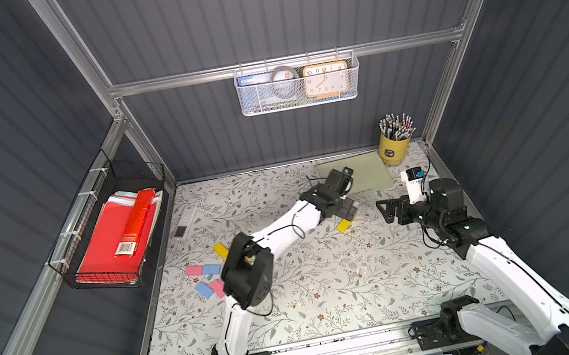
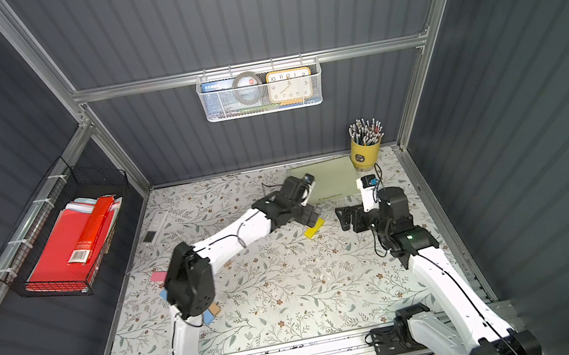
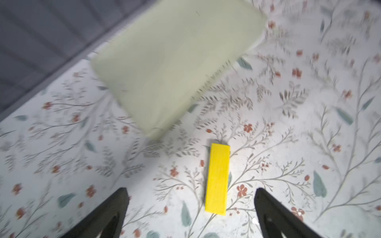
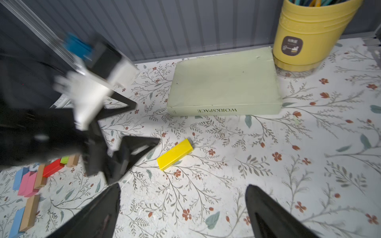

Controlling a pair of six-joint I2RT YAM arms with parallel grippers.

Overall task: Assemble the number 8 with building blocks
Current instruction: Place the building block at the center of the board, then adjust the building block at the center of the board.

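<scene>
Other blocks: small painted wooden blocks (image 4: 31,179) heaped far from the pale green book (image 4: 224,82).
Left gripper (image 3: 190,189): fingers apart, empty.
Right gripper (image 4: 183,185): fingers apart, empty.
Yellow block: flat yellow wooden block (image 3: 217,179) lies alone near the book, not touching.
Danger: a left finger may knock it crooked.
Views: only the right wrist view shows a red block (image 4: 52,168) and a green block (image 4: 65,159); the left arm (image 1: 283,225) hides them from above.

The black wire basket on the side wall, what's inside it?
A long red box lies on red folders, with pale papers behind them. Anything under that stack is covered.
</scene>
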